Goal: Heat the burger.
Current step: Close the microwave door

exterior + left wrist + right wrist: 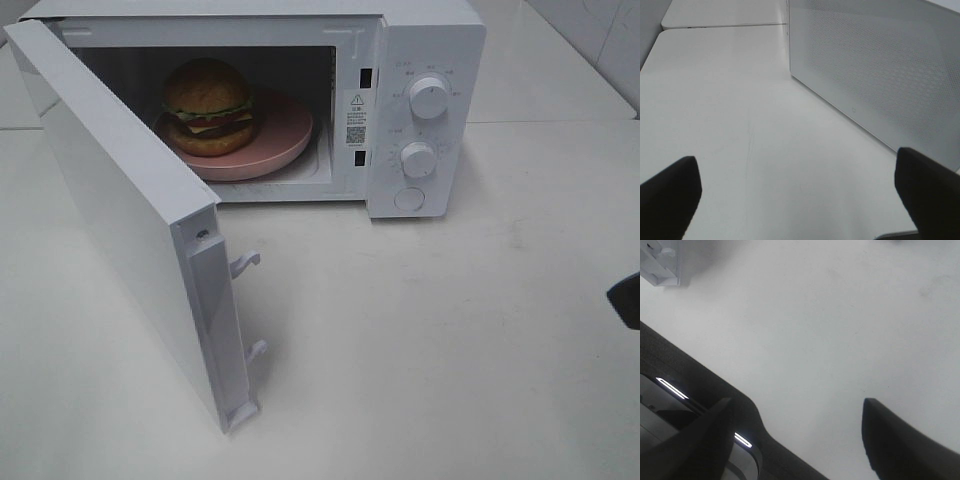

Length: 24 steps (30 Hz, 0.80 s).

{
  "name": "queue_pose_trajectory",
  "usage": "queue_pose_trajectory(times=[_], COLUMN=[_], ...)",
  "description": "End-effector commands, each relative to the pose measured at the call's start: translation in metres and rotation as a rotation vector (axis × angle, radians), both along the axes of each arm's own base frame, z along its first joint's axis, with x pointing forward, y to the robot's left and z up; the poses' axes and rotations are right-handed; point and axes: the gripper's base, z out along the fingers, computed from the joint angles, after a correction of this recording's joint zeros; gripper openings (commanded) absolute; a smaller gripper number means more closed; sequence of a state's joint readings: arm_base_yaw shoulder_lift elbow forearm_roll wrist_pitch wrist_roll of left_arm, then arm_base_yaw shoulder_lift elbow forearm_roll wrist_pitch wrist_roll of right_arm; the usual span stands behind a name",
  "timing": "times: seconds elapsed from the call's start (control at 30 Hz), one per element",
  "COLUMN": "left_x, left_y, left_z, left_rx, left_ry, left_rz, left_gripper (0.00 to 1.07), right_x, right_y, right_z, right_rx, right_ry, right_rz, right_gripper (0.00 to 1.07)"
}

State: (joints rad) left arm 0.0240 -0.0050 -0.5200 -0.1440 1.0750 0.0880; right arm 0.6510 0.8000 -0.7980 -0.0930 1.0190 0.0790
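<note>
Burger (209, 107) sits on the pink plate (290, 140) inside the open microwave (425, 60), well clear of both pairs of fingers and btwn neither. Left gripper (797, 182) has its fingers apart w/ only bare table (450, 350) btwn them. The door (110, 190) shows its outer face ahead of those fingers, off to one side and not touching. Right gripper (797, 415) is spread too, nothing btwn its fingers, w/ the door's latch corner far beyond the tips. We judge the burger light but soft, a tall stack w/ a glossy bun, so layers prob. slide or squash if pinched. If it needs shifting, we'd take the plate's rim, not the bun. Since it's already in, we reckon the stiff door is what to handle next: push its outer face near the free edge, then the knobs (430, 97).
</note>
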Motion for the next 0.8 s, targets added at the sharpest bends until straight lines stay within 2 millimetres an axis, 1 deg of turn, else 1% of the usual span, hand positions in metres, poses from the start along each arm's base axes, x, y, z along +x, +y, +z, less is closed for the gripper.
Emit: queue_pose_trajectory(times=[0.03, 0.07, 0.2, 0.27, 0.3, 0.33, 0.37, 0.43, 0.47, 0.53, 0.57, 0.6, 0.67, 0.8], left_x=[-0.002, -0.002, -0.002, -0.002, -0.002, -0.002, -0.002, -0.002, -0.002, -0.002, -0.002, -0.002, -0.002, -0.002], left_y=[-0.001, -0.001, -0.001, -0.001, -0.001, -0.001, -0.001, -0.001, -0.001, -0.001, -0.001, -0.001, -0.001, -0.001], left_z=[0.000, 0.000, 0.000, 0.000, 0.000, 0.000, 0.000, 0.000, 0.000, 0.000, 0.000, 0.000, 0.000, 0.000], left_rx=[-0.007, -0.007, -0.007, -0.007, -0.007, -0.007, -0.007, -0.007, -0.007, -0.007, -0.007, -0.007, -0.007, -0.007], left_ry=[-0.022, -0.022, -0.022, -0.022, -0.022, -0.022, -0.022, -0.022, -0.022, -0.022, -0.022, -0.022, -0.022, -0.022], left_rz=[-0.005, -0.005, -0.005, -0.005, -0.005, -0.005, -0.005, -0.005, -0.005, -0.005, -0.005, -0.005, -0.005, -0.005], left_gripper=[0.98, 0.98, 0.98, 0.98, 0.98, 0.98, 0.98, 0.98, 0.98, 0.98, 0.98, 0.98, 0.98, 0.98], right_x=[-0.009, -0.016, -0.023, -0.030, -0.030, -0.035, -0.035, -0.041, -0.041, -0.046, -0.046, -0.049, -0.052, -0.064], right_y=[-0.007, -0.013, -0.018, -0.026, -0.026, -0.032, -0.032, -0.041, -0.041, -0.051, -0.051, -0.056, -0.058, -0.066], right_z=[0.003, 0.006, 0.009, 0.013, 0.013, 0.012, 0.012, 0.004, 0.004, -0.002, -0.002, -0.005, -0.006, -0.012], right_rx=[0.018, 0.024, 0.043, 0.064, 0.064, 0.070, 0.070, 0.074, 0.074, 0.079, 0.079, 0.093, 0.105, 0.169], right_ry=[-0.013, -0.023, -0.048, -0.102, -0.102, -0.133, -0.133, -0.147, -0.147, -0.165, -0.165, -0.195, -0.211, -0.305], right_rz=[-0.012, -0.018, -0.024, -0.031, -0.031, -0.046, -0.046, -0.107, -0.107, -0.188, -0.188, -0.237, -0.259, -0.345], right_gripper=[0.70, 0.70, 0.70, 0.70, 0.70, 0.70, 0.70, 0.70, 0.70, 0.70, 0.70, 0.70, 0.70, 0.70])
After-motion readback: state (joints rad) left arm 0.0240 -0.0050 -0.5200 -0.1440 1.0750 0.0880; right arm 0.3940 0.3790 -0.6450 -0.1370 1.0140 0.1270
